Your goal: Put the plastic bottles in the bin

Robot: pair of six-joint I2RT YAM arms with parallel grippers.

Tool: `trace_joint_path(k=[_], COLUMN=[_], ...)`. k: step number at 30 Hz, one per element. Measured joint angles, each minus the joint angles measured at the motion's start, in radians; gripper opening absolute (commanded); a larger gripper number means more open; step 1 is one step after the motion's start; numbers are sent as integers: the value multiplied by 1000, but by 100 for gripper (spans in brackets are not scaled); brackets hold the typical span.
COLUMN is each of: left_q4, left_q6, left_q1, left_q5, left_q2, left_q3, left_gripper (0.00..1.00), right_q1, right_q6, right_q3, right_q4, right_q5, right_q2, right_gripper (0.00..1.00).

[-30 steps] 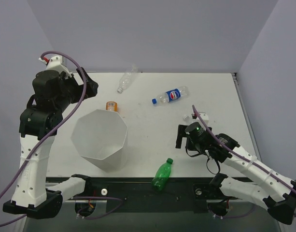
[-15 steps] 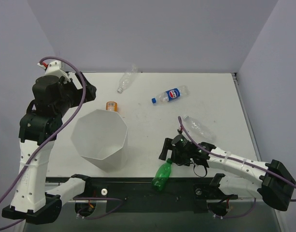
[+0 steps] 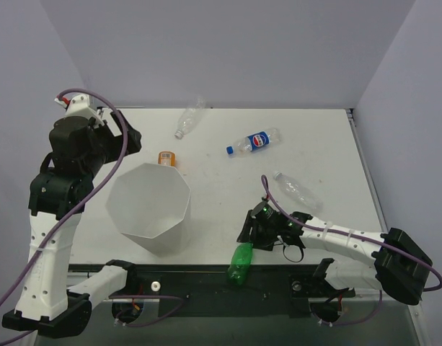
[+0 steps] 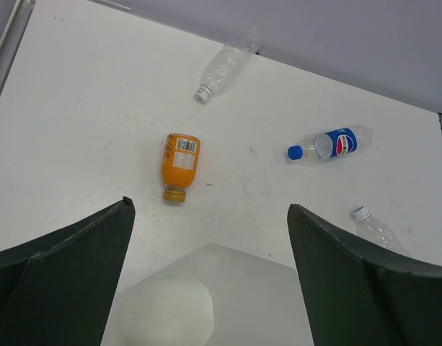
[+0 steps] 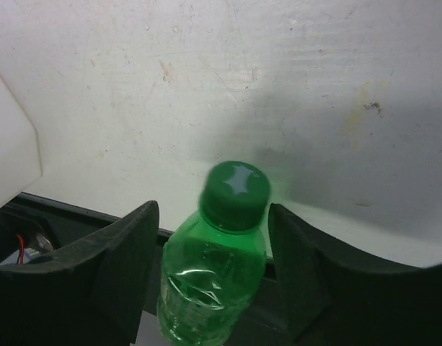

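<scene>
A green bottle (image 3: 241, 261) with a green cap lies over the table's near edge, cap toward the table. My right gripper (image 3: 248, 243) is low over it, and its fingers are on both sides of the green bottle (image 5: 221, 267) below the cap; the right gripper (image 5: 213, 216) is still closing on it. The white bin (image 3: 159, 238) stands at the front left. My left gripper (image 3: 130, 133) hangs high at the back left, wide open and holding nothing; in its own view the left gripper (image 4: 210, 205) looks down on the bin (image 4: 228, 303).
An orange bottle (image 3: 166, 158) lies just behind the bin. A clear bottle (image 3: 189, 117) lies at the back edge, a blue-label bottle (image 3: 254, 141) right of it, and another clear bottle (image 3: 296, 188) behind my right arm. A black rail (image 3: 206, 285) runs along the near edge.
My right arm swung left and down from mid-table to the green bottle, and its jaws closed in on it. The left arm shifted only slightly.
</scene>
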Motion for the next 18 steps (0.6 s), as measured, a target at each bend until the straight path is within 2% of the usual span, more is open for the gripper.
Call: trace_joint_path(k=[1, 4, 6, 18], left_q4=[0, -2, -11, -41], left_q6=[0, 4, 7, 39], left_q1=[0, 0, 0, 0], left_q5=[0, 22, 45, 68], left_q2=[0, 6, 22, 47], left_q3=[-1, -1, 5, 14], left_gripper=[98, 98, 98, 98], right_q1=[0, 0, 0, 1], right_q6=[4, 11, 11, -34], right_q3=[0, 0, 0, 106], right_q4=[0, 0, -1, -114], right_q5=[0, 0, 0, 50], right_q2=[0, 0, 0, -20], right_gripper=[37, 9, 0, 0])
